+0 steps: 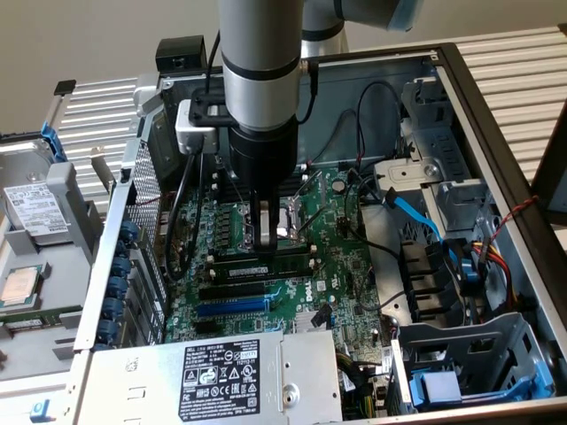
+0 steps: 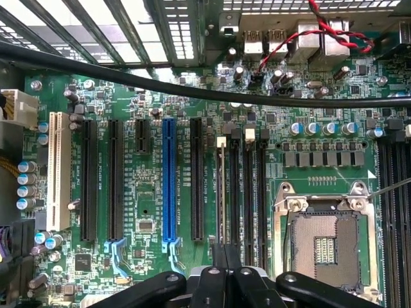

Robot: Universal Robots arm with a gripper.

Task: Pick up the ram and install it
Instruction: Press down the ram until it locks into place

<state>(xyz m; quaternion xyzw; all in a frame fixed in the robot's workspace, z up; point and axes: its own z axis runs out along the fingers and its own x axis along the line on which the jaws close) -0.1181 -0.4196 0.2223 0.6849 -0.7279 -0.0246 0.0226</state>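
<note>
The pincer, closed narrow, stands on the ram lying in its memory slot on the motherboard, so the seating step seems in hand.

From my remote station I see a plain beige wall running behind the work area, evenly lit with no hard shadows. The table is a surface of pale, ridged metal slats, showing at the upper right of the exterior view and again at the exterior view's left behind a detached grey drive cage. A dark, flat panel stands at the exterior view's far right edge, too cut off for me to tell what it is.
</note>
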